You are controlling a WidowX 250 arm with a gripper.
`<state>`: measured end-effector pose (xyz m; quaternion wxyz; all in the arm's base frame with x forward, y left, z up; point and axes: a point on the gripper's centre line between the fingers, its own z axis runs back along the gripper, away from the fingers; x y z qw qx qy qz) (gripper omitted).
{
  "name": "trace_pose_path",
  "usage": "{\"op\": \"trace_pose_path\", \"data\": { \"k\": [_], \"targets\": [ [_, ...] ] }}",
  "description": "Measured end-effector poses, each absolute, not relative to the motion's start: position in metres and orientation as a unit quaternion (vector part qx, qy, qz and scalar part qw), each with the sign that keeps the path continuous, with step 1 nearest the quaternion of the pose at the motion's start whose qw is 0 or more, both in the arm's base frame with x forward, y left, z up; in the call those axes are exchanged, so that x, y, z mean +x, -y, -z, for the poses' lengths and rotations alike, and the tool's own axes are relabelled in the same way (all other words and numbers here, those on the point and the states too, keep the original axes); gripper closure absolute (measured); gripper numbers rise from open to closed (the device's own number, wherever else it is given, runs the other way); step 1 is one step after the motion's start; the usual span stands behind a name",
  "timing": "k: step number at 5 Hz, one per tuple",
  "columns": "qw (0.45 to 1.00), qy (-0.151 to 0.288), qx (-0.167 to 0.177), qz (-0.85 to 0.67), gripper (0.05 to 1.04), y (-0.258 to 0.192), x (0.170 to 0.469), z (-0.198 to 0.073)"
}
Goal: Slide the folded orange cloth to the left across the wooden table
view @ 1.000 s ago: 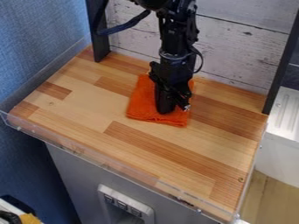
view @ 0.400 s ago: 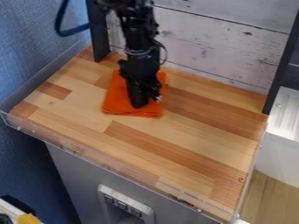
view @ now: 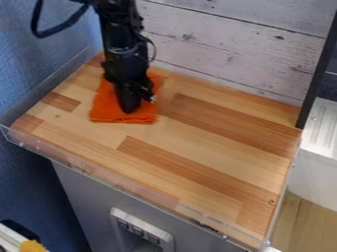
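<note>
Black gripper (view: 129, 110) hanging down over orange cloth (view: 104, 107), upper left part of wooden counter (view: 204, 140); gripper tip at the cloth's middle, looks to be touching it; can't tell whether jaws are open, closed or pinching fabric; cloth lies flat on the counter, roughly four-sided, near edge fairly straight, some cloth visible on both sides of the gripper, upper part partly hidden behind the arm; arm comes in from top edge, left of centre, close to upright; black cable (view: 37, 30) loops out on its left side; counter top has light and darker wood strips; clear plastic strip (view: 125, 188) along the front edge; pale plank wall (view: 227, 47) behind, blue wall (view: 33, 93) at left, black post (view: 319, 71) at the right back corner; grey cabinet front (view: 89, 199) below the counter, with a switch panel (view: 140, 229) on it; white unit (view: 315, 174) to the right, above wood floor (view: 306, 224); yellow item (view: 31, 246) at bottom left corner
</note>
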<state>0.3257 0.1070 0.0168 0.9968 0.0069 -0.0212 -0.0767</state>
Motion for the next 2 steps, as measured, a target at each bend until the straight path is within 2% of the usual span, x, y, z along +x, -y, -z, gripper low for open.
{"op": "trace_pose_path", "data": {
  "k": [2],
  "targets": [
    [1.0,0.005,-0.005,0.029,1.021,-0.141,0.324,-0.015]
  ]
}}
